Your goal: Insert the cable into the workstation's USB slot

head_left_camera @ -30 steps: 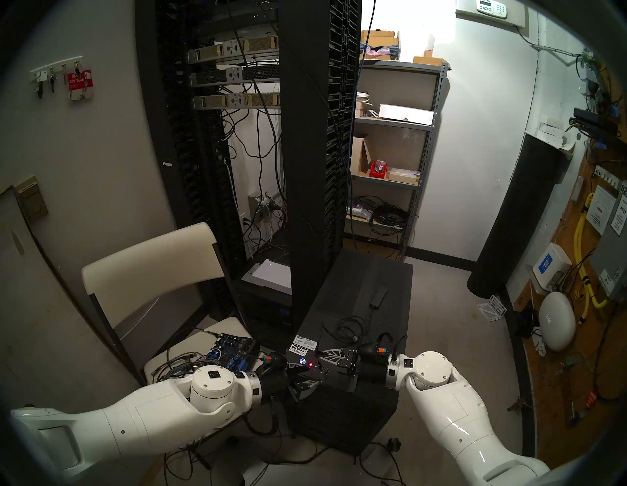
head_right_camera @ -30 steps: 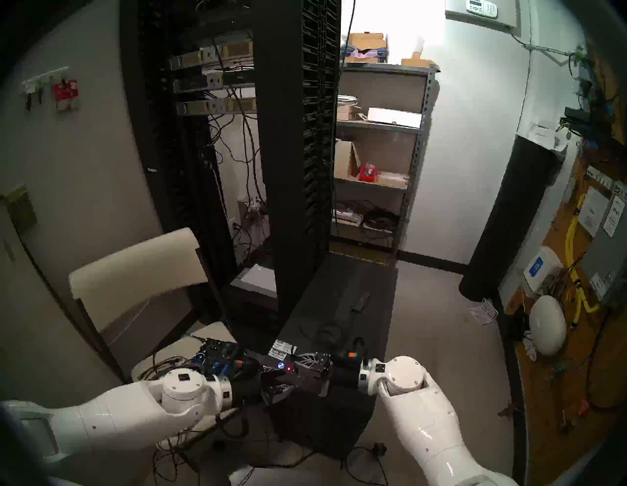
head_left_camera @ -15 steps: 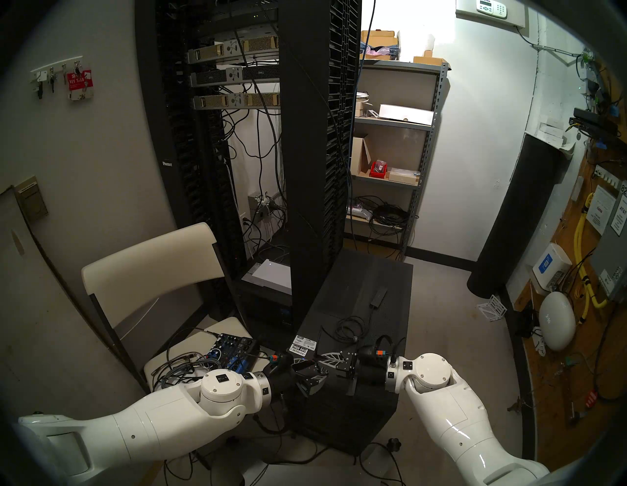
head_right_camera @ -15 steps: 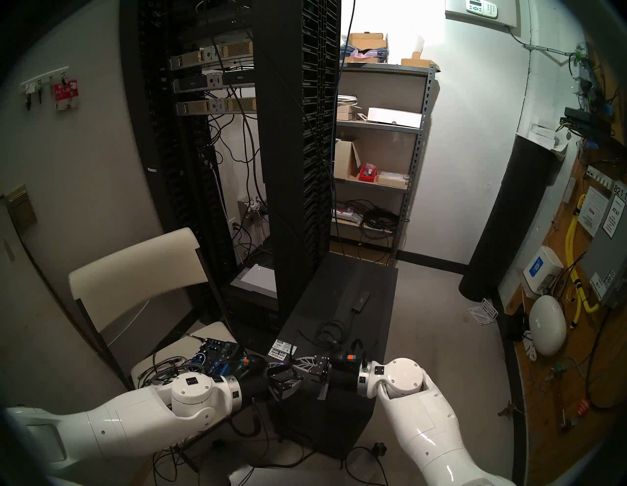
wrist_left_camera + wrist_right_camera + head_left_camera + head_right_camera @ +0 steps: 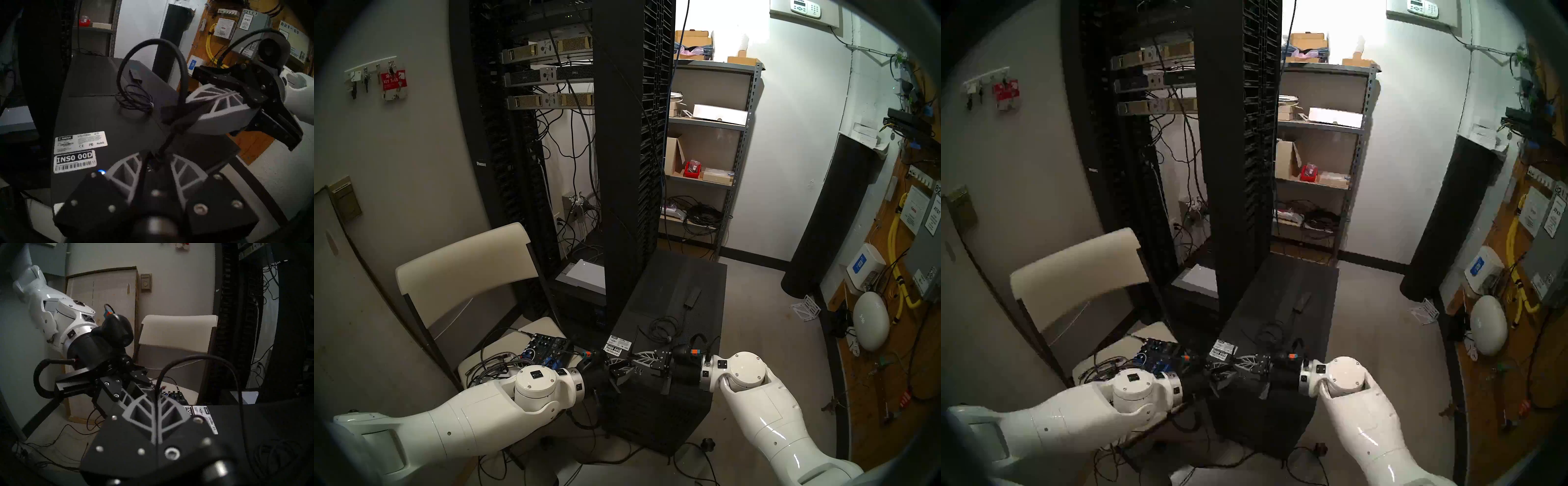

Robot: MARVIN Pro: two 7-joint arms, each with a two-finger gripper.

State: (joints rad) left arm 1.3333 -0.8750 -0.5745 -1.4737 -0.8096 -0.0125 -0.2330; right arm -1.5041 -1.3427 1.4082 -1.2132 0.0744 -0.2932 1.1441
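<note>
My right fingers (image 5: 157,414) are clamped on the cable (image 5: 171,135), low centre of the right wrist frame. Its plug end runs between my left fingers (image 5: 129,169), which are still closing around it at the workstation's (image 5: 670,404) top front edge; the rest lies coiled on top.

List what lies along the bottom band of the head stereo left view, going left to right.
folding chair → audio mixer → left gripper → right gripper → white oval device against the right wall.
</note>
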